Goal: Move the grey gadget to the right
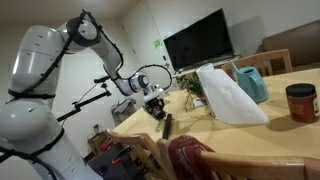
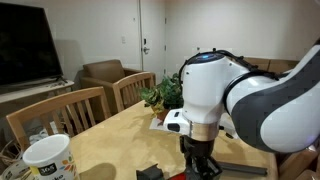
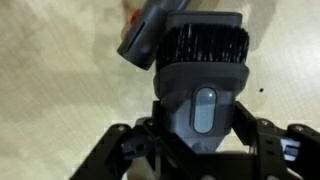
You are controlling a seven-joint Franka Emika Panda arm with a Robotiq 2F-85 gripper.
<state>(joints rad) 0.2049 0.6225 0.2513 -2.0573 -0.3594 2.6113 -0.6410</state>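
Gripping grey gadget (image 3: pixel 203 95), pincer (image 3: pixel 200 140) clamped on it, long axis pointing away from wrist

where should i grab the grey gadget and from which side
Grip the grey gadget across its narrow, flat-sided body by the oval button, coming from above: the parallel sides suit the jaws. Avoid the bristled end. The gripper is shut on it there.
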